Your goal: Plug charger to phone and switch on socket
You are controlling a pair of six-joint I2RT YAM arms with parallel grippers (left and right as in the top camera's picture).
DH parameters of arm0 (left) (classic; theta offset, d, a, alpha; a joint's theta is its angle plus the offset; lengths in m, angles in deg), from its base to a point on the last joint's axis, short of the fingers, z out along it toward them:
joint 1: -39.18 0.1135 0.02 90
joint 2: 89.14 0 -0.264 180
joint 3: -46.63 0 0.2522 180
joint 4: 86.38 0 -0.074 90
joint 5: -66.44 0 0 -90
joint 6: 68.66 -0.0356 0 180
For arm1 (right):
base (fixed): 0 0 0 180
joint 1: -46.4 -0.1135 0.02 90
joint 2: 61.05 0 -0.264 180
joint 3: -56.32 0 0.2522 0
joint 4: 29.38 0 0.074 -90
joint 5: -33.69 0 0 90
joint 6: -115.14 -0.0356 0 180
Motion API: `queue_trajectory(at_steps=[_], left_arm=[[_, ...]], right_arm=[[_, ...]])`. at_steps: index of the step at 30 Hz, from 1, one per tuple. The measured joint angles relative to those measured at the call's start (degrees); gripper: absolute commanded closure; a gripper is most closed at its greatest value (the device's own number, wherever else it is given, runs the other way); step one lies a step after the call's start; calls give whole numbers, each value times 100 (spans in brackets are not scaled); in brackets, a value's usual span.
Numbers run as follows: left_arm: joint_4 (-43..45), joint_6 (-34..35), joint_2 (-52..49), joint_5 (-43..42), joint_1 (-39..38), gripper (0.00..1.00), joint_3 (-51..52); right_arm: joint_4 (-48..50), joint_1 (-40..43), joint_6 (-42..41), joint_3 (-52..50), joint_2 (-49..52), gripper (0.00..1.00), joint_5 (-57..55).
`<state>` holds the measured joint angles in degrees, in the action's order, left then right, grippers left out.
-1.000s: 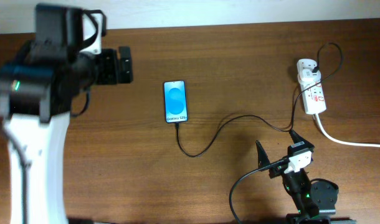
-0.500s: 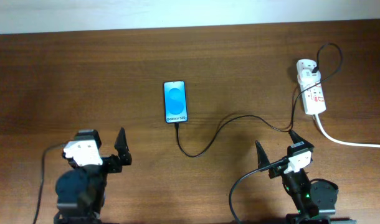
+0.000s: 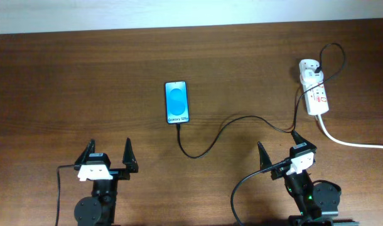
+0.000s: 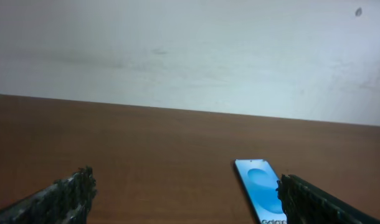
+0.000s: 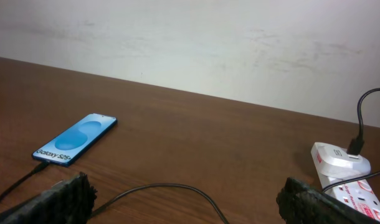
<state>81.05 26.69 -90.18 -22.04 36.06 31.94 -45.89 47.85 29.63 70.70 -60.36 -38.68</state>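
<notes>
The phone [image 3: 177,102] lies flat at the table's middle with its blue screen lit. It also shows in the left wrist view [image 4: 261,193] and the right wrist view [image 5: 75,138]. The charger's thin black cable [image 3: 242,118] runs from the phone's bottom edge, where its tip meets the phone, in a loop to the white adapter [image 3: 309,68] in the socket [image 3: 317,97]. My left gripper [image 3: 110,150] is open and empty at the front left. My right gripper [image 3: 278,143] is open and empty at the front right, with the cable [image 5: 171,186] just ahead of it.
The socket's thick white cord [image 3: 355,143] runs off the right edge. The socket [image 5: 358,193] sits ahead and to the right of my right gripper. A pale wall stands behind the table's far edge.
My left arm came down from high at the back left to the front left, gripper open and level. The phone, cable, socket and right arm have not moved.
</notes>
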Motion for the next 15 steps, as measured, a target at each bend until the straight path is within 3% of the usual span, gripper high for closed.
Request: queue_trajectory(at_steps=[7, 15], left_arm=[[-573, -131, 26, 0, 90, 1, 20], [-573, -131, 31, -4, 90, 1, 20]], right_arm=[[0, -2, -4, 0, 0, 1, 0], [0, 0, 0, 0, 0, 2, 0]])
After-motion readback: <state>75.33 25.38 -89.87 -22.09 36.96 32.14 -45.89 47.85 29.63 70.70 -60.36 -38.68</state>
